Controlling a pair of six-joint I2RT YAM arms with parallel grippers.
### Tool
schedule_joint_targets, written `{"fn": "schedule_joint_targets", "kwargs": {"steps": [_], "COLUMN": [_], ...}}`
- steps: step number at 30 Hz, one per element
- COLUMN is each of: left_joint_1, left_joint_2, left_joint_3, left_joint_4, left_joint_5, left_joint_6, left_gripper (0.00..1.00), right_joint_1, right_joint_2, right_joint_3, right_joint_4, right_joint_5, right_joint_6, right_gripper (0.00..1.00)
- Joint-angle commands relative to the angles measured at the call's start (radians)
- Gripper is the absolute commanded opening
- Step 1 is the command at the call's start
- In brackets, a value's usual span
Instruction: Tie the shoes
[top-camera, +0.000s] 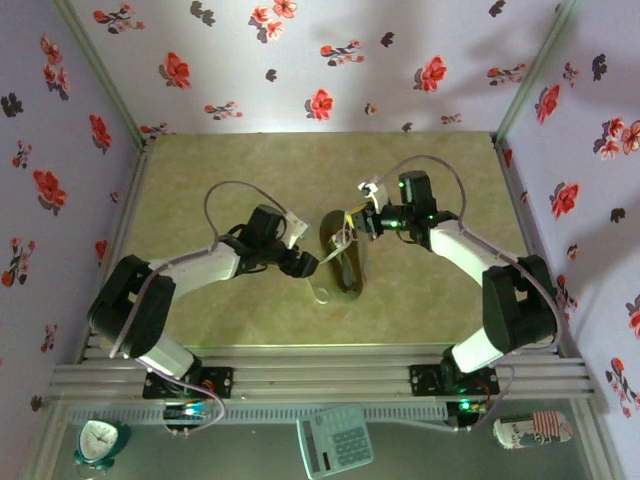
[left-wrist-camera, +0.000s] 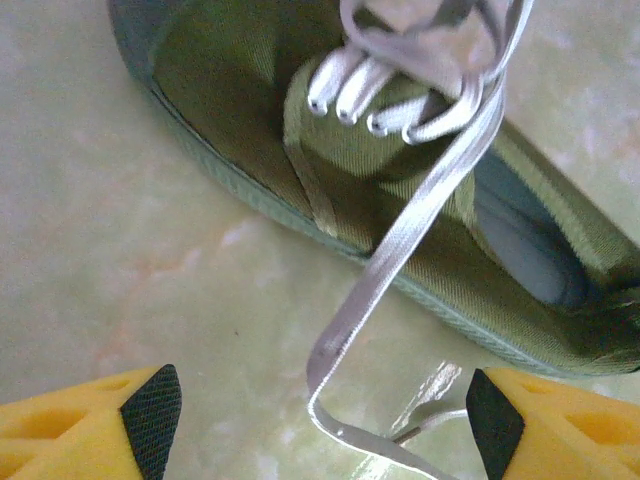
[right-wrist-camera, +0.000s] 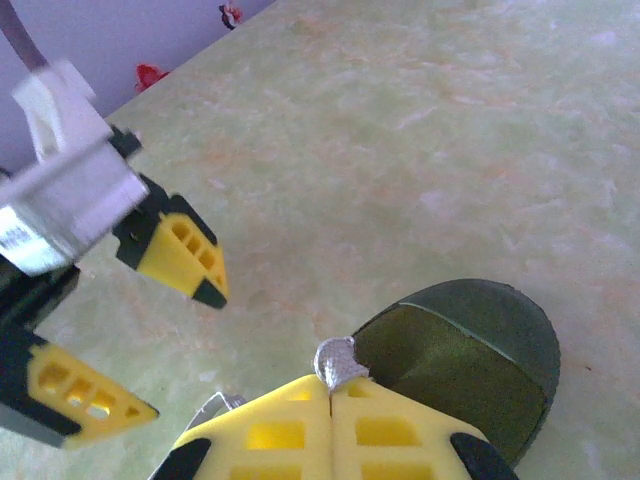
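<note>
The top camera sits high above and behind both arms, looking down on the whole counter (top-camera: 200, 180), far from either claw. The left wrist camera looks out past the left claw (left-wrist-camera: 322, 415), close on the shoe (left-wrist-camera: 230, 90) and white lace (left-wrist-camera: 400, 240) just ahead. The right wrist camera looks past the right claw (right-wrist-camera: 330, 385) at the shoe's rounded end, with the left claw beyond. All three share the shoe.

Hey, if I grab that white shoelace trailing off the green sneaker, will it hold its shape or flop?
Probably floppy: the white lace kinks and folds back on the table between the fingers of the open left gripper. Its sheen suggests it may slip. Pulling could drag the small sneaker, which looks light.
</note>
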Motion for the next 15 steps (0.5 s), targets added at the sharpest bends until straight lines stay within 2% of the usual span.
{"fn": "schedule_joint_targets", "kwargs": {"steps": [1,8,15], "left_joint_1": [-0.039,-0.095,-0.166], "left_joint_2": [0.029,0.075,0.113], "left_joint_3": [-0.004,-0.020,-0.004], "left_joint_4": [0.003,-0.003,-0.006], "left_joint_5": [-0.065,-0.197,-0.383], "left_joint_6": [-0.031,-0.083,-0.206], "left_gripper": [0.80,0.81,0.72], "right_joint_1": [0.007,0.009,0.011], "right_joint_2": [-0.025,-0.035,-0.049], "right_joint_3": [0.001,-0.005,-0.020], "right_joint_4": [0.014,0.000,-0.007], "right_joint_5": [0.007,0.015,0.030], "right_joint_6": [0.016,0.007,0.004], "right_gripper": [0.00,0.00,0.00]}}
